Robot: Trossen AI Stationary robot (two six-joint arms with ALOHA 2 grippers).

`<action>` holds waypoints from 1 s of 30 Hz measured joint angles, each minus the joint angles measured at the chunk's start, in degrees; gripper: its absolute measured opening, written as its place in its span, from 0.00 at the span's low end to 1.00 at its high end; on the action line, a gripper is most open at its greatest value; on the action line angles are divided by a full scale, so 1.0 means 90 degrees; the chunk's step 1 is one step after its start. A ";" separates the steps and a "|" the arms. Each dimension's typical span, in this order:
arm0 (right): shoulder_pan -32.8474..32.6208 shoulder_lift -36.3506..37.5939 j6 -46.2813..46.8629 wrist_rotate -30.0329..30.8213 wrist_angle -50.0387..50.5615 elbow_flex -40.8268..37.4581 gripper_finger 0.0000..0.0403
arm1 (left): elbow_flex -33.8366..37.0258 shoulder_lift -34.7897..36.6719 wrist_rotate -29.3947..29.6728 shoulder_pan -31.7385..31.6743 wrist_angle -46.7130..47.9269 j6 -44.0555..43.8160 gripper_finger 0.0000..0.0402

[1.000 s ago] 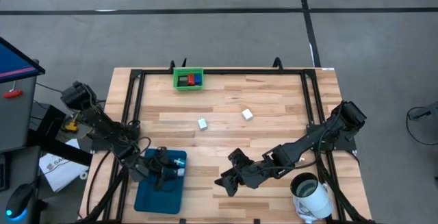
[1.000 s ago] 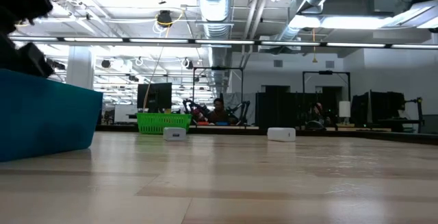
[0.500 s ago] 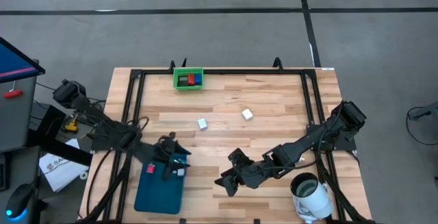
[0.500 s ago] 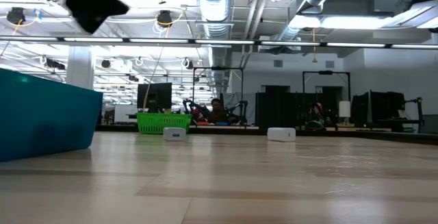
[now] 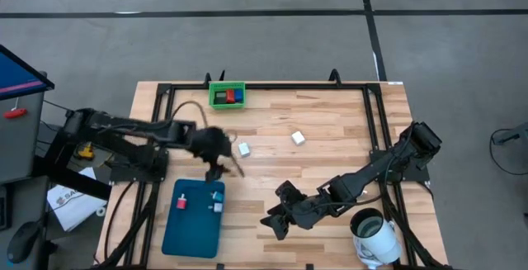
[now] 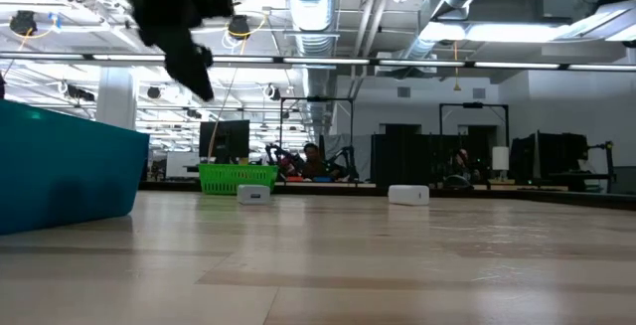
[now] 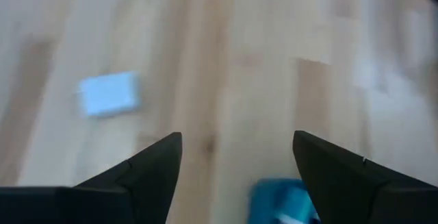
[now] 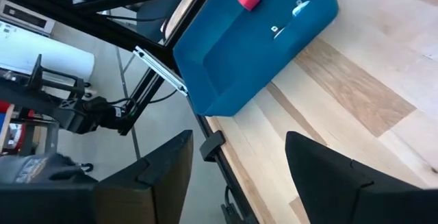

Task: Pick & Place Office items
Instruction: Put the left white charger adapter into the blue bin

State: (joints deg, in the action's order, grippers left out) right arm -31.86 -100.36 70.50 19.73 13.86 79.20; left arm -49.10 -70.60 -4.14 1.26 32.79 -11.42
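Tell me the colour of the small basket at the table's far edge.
Green basket; clearest in the high view.

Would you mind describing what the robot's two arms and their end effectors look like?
Both arms are dark, nearly black, built of slim jointed segments with thin cables looping along them. The left end effector and the right end effector each carry two flat, matte black fingers tapering to wedge-like tips. No markings are visible on them.

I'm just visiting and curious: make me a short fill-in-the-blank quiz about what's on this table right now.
1. The red piece lies in the ____ tray.
2. The bin at the table's far edge is ____.
3. Loose on the bare wood lie ____ white pieces.
4. The left gripper holds ____, fingers open.

Missing words: teal; green; two; nothing
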 joint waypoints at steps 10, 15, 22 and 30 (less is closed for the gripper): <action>0.0000 0.0000 0.0104 0.0148 0.0266 0.0005 0.51 | -0.0990 -0.1451 0.0004 -0.1097 0.0191 -0.3110 0.66; -0.0016 0.0000 0.0106 0.0148 0.0293 0.0005 0.48 | -0.1035 -0.1940 0.0132 -0.1371 0.0290 -0.3934 0.60; -0.0228 0.0027 0.0117 0.0474 0.0348 0.0005 0.44 | -0.1030 -0.2576 0.0235 -0.1394 0.0234 -0.5132 0.57; -0.0661 0.0450 0.0051 0.1399 0.1056 0.0003 0.43 | -0.1032 -0.2902 -0.0160 -0.1413 -0.0045 -0.6009 0.70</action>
State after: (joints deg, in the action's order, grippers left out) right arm -37.81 -96.31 70.97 32.31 23.37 79.22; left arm -58.39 -96.72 -5.58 -11.46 32.39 -65.50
